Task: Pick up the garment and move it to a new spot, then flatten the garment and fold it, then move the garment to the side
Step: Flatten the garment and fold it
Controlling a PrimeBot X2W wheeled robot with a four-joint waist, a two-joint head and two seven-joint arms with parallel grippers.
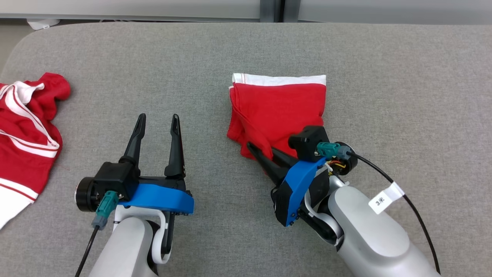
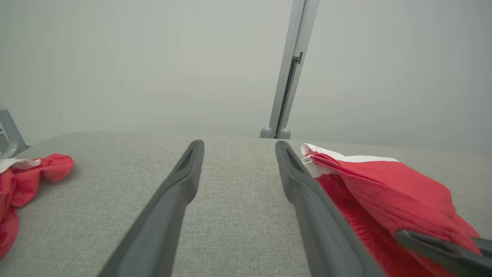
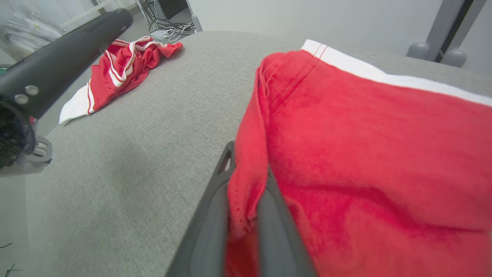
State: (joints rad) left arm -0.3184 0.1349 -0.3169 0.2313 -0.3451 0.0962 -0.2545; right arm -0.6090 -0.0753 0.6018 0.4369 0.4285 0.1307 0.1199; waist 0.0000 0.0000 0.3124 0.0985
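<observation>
Fold looks done, so a sideways drag without undoing it is called for: the garment (image 1: 278,111), centred on the table (image 1: 384,77), is clamped at its 7 o'clock corner by the right gripper (image 1: 261,154), with the left gripper (image 1: 158,123) held spread at 9 o'clock.

The table cover (image 1: 246,50): grey woven cloth, matt, slightly coarse. On it, the folded garment (image 1: 280,107): red knit cloth, soft, matt, with a white hem band. At the table cover's left edge, the second garment (image 1: 27,127): like red-and-white cloth, crumpled. The left gripper (image 1: 158,117) and right gripper (image 1: 261,152): matt dark plastic.
</observation>
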